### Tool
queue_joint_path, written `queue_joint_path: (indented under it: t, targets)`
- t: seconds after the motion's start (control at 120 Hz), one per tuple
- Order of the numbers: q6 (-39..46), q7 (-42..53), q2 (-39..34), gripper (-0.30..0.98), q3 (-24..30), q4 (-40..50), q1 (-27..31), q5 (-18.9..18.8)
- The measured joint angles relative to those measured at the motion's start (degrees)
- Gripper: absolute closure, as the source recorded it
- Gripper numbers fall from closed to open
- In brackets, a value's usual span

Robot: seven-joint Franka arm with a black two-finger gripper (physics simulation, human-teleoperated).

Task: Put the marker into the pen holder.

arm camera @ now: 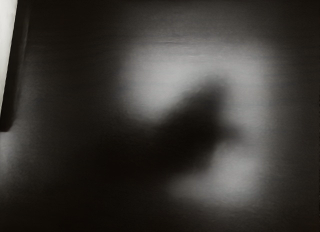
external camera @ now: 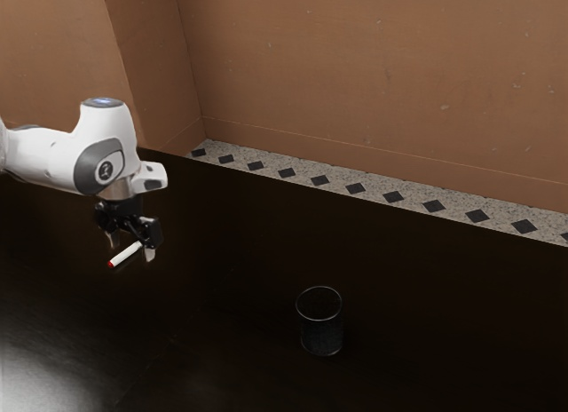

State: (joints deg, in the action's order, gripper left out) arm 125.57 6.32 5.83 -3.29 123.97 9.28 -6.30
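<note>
Your pincer (external camera: 131, 247) is spread, its two fingers standing well apart, low over the desk (external camera: 222, 279) on the exterior view's left. It points downward, and neither side of it is closed on anything.

Right by it is your marker (external camera: 124, 255), white with a red end. In the exterior view it slants between and in front of the fingers: the red end points toward that view's lower left, and the other end runs up close to the finger on the exterior view's right. You can't tell from here whether that finger touches it. In the wrist view you have a pale, close-up length of it, with a narrow dark shadow running along its side. Near it, a broad, soft-edged shadow (arm camera: 195, 132) falls on the desk among brighter patches.

Above the pincer, your white arm (external camera: 53, 156) comes in from the exterior view's left.

Farther out, well apart from both pincer and marker, your pen holder (external camera: 321, 334) stands upright on the desk toward the exterior view's right, a dark round cup with its open rim up. Beyond the desk's far edge you have a speckled strip (external camera: 337, 174) with dark diamonds, then a brown wall (external camera: 355, 66).
</note>
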Motion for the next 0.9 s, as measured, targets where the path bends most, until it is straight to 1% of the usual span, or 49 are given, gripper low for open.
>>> queue_joint_path:
  t: [0.033,0.1,0.142,0.242,0.358,0.442,0.758,0.9]
  targets:
    - [1.3,0.1,1.3,0.0,-0.1,-1.1,-0.1,0.5]
    - [3.2,0.6,7.3,0.0,0.1,-6.1,-0.5,1.8]
    - [4.2,1.0,9.0,0.0,0.1,-7.4,-0.5,2.6]
    - [5.9,2.2,9.4,0.0,-0.1,-7.0,0.0,3.3]
    - [8.8,4.4,7.5,0.0,-1.3,-2.4,0.3,2.0]
    - [10.8,7.3,7.4,0.0,-2.0,-1.6,1.1,1.5]
    - [14.0,16.4,19.1,0.01,-1.7,-14.0,4.0,1.8]
    - [14.4,19.2,22.0,0.0,-1.6,-16.0,4.8,2.7]
